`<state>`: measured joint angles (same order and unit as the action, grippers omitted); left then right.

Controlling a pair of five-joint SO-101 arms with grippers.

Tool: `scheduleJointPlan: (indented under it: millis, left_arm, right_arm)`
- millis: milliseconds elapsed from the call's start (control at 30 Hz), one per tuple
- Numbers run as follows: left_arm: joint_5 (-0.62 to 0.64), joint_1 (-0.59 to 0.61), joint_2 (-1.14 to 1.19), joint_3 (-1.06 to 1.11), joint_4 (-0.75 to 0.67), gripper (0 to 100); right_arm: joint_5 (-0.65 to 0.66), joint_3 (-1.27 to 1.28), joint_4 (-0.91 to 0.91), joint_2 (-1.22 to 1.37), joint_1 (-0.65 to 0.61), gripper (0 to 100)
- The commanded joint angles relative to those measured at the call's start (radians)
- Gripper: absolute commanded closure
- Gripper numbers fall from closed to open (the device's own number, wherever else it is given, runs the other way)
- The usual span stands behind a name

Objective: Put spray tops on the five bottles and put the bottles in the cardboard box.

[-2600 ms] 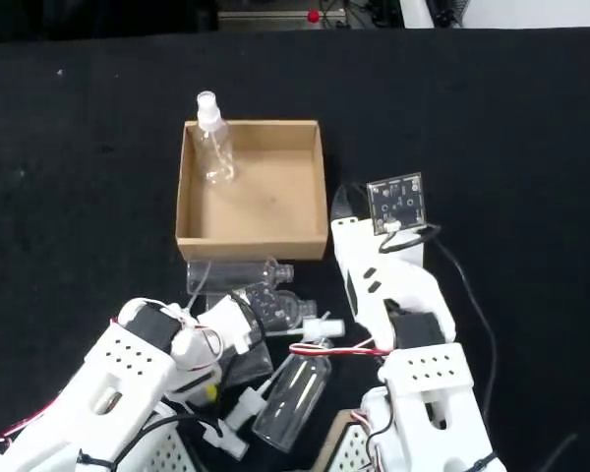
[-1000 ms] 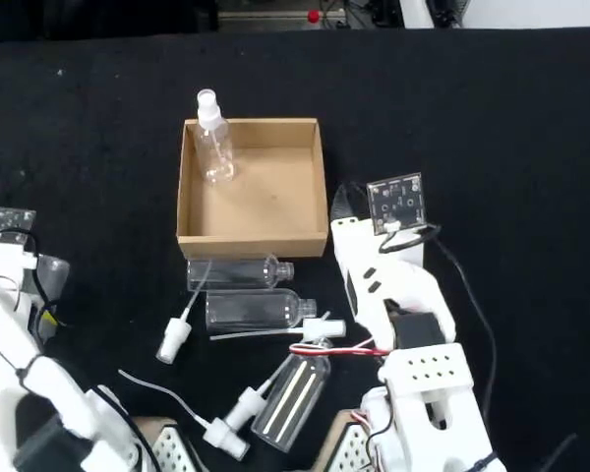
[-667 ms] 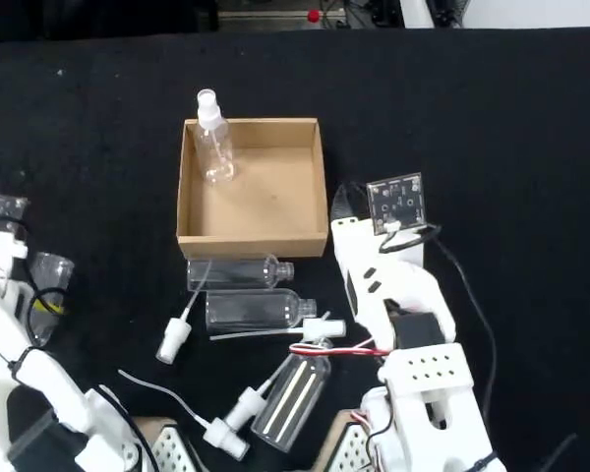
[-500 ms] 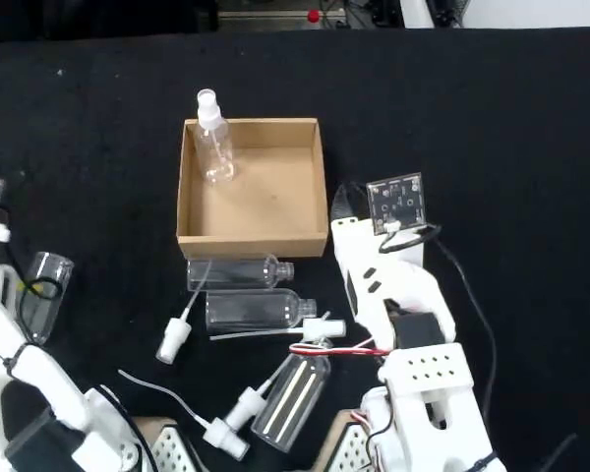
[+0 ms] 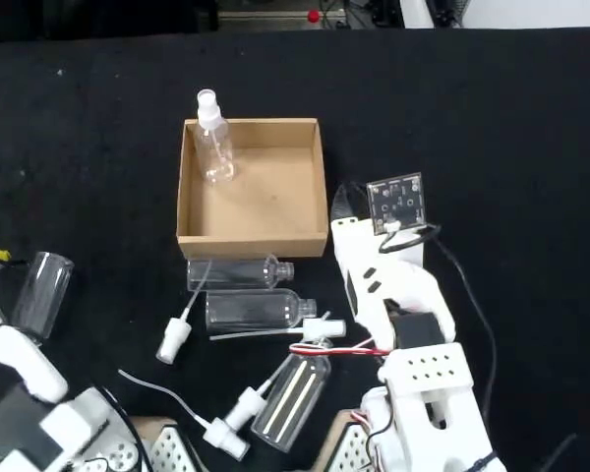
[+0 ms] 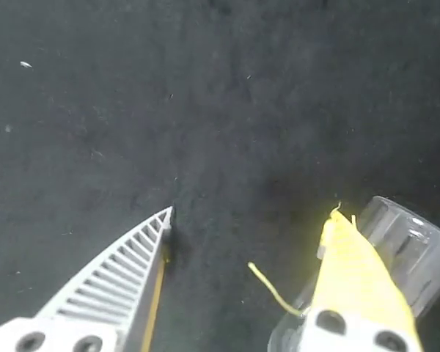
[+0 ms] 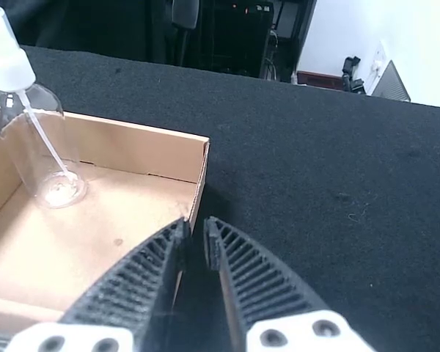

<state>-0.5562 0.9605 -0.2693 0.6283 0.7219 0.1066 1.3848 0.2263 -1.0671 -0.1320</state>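
we saw the left claw (image 6: pixel 249 216) spread wide over the table (image 6: pixel 205 88), with nothing between its white finger (image 6: pixel 125 290) and its yellow finger (image 6: pixel 352 282). a bare bottle (image 6: pixel 418 249) lay on its side just outside the yellow finger. we could not tell whether the two touched.

the right claw (image 7: pixel 194 224) was pressed almost together, with only a slit between its black fingers, and it pinched nothing. it hung low, just outside the box (image 7: pixel 125 147), beside the wall nearest to it and about halfway along that wall. a capped bottle (image 7: pixel 29 139) stood upright inside the box, in the corner farthest from this claw. its tube ran down to its floor.

behind the right claw and off to its left, three bottles (image 5: pixel 259 311) lay on their sides on the table, all uncapped. two lay side by side just outside the box's near wall. the third lay further back, beside that arm's base. four tops (image 5: pixel 170 342) lay loose among them, one of them against the middle bottle's neck. all of these were nearer the right claw than the left claw.
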Motion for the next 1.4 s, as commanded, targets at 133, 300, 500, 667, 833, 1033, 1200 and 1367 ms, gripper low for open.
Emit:
scheduleJointPlan:
  millis: [133, 300, 500, 667, 833, 1033, 1200, 1367]
  left_arm:
    - [-0.008, -0.056, 0.025, 0.030, -0.011, 71]
    - [-0.069, -0.200, -0.006, 0.064, 0.071, 71]
    - [-0.078, -0.300, -0.081, 0.068, 0.115, 71]
    - [-0.078, -0.260, -0.253, 0.021, 0.265, 71]
    - [0.071, -0.196, -0.367, 0.021, 0.450, 71]
    - [0.575, -0.088, -0.361, 0.024, 0.511, 71]
    - [0.893, -0.048, -0.361, 0.082, 0.509, 71]
    - [0.965, -0.096, -0.361, 0.188, 0.488, 71]
  right_arm:
    - [0.006, -0.008, -0.032, 0.010, 0.015, 96.6]
    - [0.006, -0.008, -0.032, 0.010, 0.015, 96.6]
    - [0.006, -0.008, -0.032, 0.010, 0.015, 96.6]
    - [0.006, -0.008, -0.032, 0.010, 0.015, 96.6]
    - [0.006, -0.008, -0.032, 0.010, 0.014, 96.6]
    - [0.006, -0.008, -0.032, 0.010, 0.014, 96.6]
    - [0.006, -0.008, -0.032, 0.010, 0.014, 96.6]
    - [0.006, -0.008, -0.032, 0.010, 0.014, 96.6]
